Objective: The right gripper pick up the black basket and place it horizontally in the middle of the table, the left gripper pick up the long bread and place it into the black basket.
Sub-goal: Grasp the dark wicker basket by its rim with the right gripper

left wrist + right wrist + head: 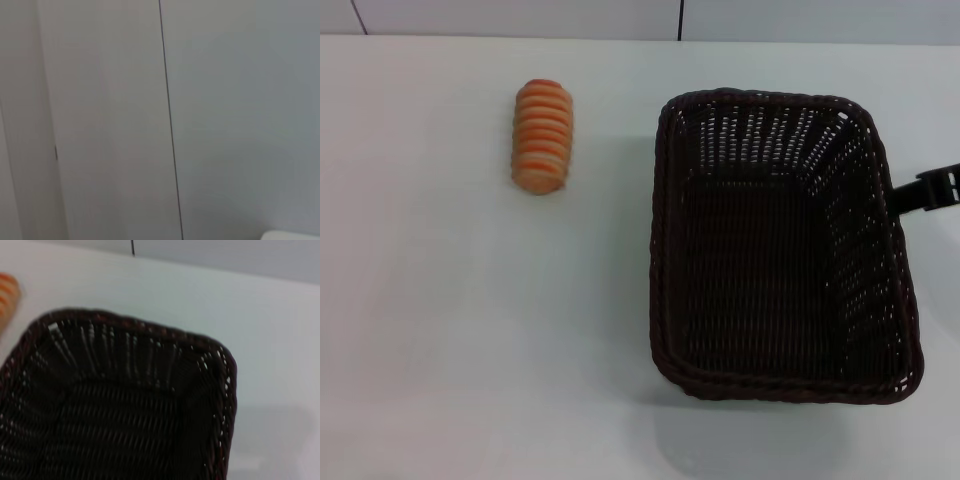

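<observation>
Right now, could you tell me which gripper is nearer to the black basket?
The right. The right gripper shows at the black basket's right rim in the head view. The left gripper is out of sight; its wrist camera shows only a wall.

Dark brown-black open-weave black basket, tan-orange pale-ridged long bread, plain white table

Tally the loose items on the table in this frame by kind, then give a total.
Black basket: 1, empty
Long bread: 1, on the table to the left of the basket, apart from it
Total: 2

The right gripper shows only partly at the basket's right side.
</observation>
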Robot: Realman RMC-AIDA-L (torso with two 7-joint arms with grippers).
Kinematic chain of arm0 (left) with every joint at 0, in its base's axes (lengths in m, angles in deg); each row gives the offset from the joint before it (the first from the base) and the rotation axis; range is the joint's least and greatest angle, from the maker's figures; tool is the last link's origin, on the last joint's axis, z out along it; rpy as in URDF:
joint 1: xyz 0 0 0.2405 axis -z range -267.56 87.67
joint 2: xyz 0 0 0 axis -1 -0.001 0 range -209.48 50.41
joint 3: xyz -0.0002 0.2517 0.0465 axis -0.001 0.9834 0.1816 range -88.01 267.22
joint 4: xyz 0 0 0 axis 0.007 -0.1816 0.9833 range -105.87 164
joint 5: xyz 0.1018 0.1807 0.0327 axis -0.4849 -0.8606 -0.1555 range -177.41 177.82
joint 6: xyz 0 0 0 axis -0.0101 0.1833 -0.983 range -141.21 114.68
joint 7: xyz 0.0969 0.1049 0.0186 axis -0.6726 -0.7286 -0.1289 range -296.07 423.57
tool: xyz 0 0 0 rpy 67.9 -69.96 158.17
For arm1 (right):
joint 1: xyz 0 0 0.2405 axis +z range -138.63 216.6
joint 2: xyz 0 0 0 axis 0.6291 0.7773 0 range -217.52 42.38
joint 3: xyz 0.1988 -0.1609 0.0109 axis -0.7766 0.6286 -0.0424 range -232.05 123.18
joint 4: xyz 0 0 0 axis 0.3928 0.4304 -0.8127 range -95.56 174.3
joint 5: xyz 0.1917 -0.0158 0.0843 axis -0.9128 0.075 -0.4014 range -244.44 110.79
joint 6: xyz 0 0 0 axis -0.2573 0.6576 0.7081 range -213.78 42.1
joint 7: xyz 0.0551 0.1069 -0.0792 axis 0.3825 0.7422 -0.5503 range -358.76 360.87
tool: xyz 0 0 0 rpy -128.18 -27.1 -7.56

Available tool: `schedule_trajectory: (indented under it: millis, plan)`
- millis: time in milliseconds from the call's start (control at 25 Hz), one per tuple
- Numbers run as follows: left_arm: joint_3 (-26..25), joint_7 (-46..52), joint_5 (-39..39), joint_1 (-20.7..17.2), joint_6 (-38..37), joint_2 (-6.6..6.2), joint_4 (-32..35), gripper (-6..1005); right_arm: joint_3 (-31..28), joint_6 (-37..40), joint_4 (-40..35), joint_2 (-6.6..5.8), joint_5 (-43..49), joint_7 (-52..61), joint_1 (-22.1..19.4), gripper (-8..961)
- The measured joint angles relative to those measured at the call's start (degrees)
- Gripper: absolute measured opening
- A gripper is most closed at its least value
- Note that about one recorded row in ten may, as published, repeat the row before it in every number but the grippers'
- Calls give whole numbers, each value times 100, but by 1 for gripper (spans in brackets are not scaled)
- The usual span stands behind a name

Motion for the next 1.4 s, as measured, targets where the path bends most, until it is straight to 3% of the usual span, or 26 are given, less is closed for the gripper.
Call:
schedule_trajectory:
  millis: [200, 320, 600, 1120, 1400]
  plan:
    - [-61, -2, 0, -30, -170, 11, 18, 859, -211, 920, -150, 184, 463, 1, 612, 718]
    - [-61, -4, 0, -41, -186, 11, 21, 859, -253, 1116, -135, 323, 737, 1, 657, 718]
    - [-164, -7, 0, 64, -299, -3, -79, 859, -337, 1079, -577, 492, 670, 1, 672, 718]
    - [-293, -8, -29, 168, -303, -3, -277, 859, 188, 630, -1030, 520, 865, 301, 870, 720]
    - [-426, -12, -70, 159, -398, -7, -252, 859, 528, 515, -1021, 522, 1225, 541, 758, 719]
